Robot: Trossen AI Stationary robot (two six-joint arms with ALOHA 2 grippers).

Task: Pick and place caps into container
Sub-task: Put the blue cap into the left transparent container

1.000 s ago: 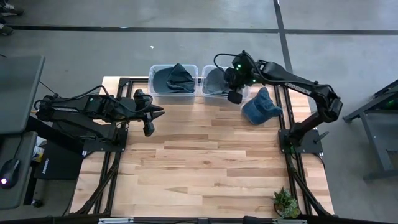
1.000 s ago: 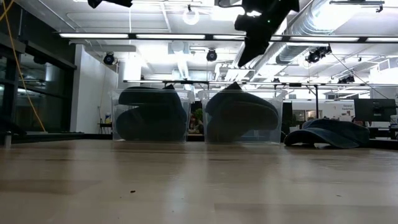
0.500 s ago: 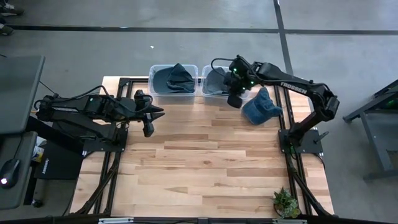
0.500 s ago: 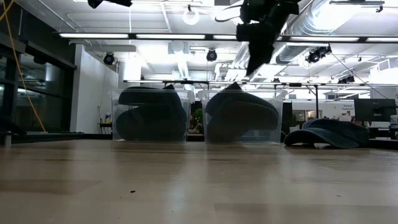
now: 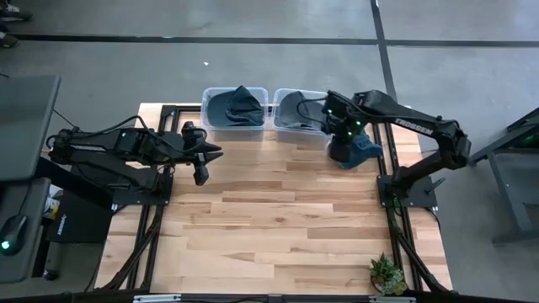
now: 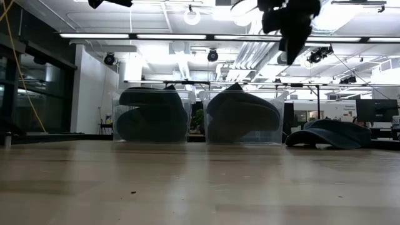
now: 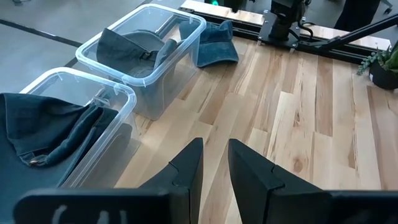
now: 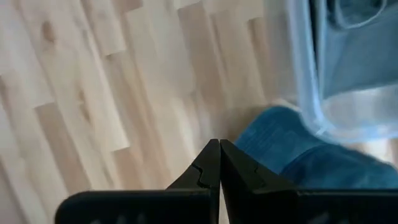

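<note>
One denim-blue cap (image 5: 367, 150) lies by itself on the table near the far right corner, beside the right clear bin (image 5: 291, 110); it also shows in the low view (image 6: 331, 134) and the right wrist view (image 8: 298, 158). More caps fill the right bin (image 6: 242, 117) and the left bin (image 5: 236, 108). My right gripper (image 8: 219, 144) is shut and hangs in the air above the loose cap's left edge (image 5: 339, 150), well clear of it (image 6: 292, 44). My left gripper (image 7: 215, 148) waits open over the table's left side (image 5: 205, 162), pointing right, across the table.
The two clear bins stand side by side at the far edge, their walls close to the loose cap. Bare wood stretches across the middle and near part of the table. A small potted plant (image 5: 386, 274) sits at the near right corner. Black frame rails (image 5: 385, 160) edge the table.
My right gripper has swung from above the right bin toward the table's right and near side, turning as it went, and now hangs over the loose cap. The caps and bins have stayed put.
</note>
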